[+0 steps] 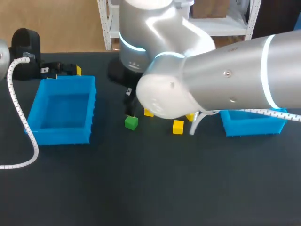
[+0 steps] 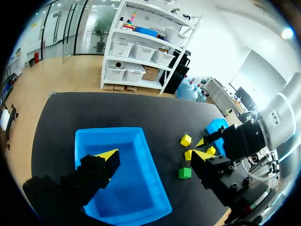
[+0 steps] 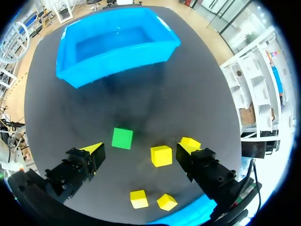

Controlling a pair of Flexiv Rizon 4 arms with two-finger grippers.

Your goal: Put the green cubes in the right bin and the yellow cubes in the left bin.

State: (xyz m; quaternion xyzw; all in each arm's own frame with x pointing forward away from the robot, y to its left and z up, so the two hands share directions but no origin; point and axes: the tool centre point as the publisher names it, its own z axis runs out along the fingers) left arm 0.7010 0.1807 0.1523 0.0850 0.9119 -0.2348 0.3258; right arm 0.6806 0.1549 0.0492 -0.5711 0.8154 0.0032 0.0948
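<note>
A green cube (image 1: pixel 131 123) lies on the black table between the two bins, with two yellow cubes (image 1: pixel 178 126) (image 1: pixel 148 113) (image 1: pixel 190 117) just to its right. My right gripper (image 3: pixel 141 148) hangs open above them, the green cube (image 3: pixel 122 138) and one yellow cube (image 3: pixel 161 156) lying below the gap between its fingers. Two more yellow cubes (image 3: pixel 138 198) (image 3: pixel 167 201) lie nearer the right bin (image 3: pixel 188 214). My left gripper (image 2: pixel 155 155) is open over the far side of the left bin (image 2: pixel 122 174), which holds nothing. It also sees the green cube (image 2: pixel 185 173).
The left blue bin (image 1: pixel 63 110) stands at the table's left. My right arm (image 1: pixel 225 89) partly hides the right blue bin (image 1: pixel 251 123). A white cable (image 1: pixel 21 117) loops along the left bin's outer side.
</note>
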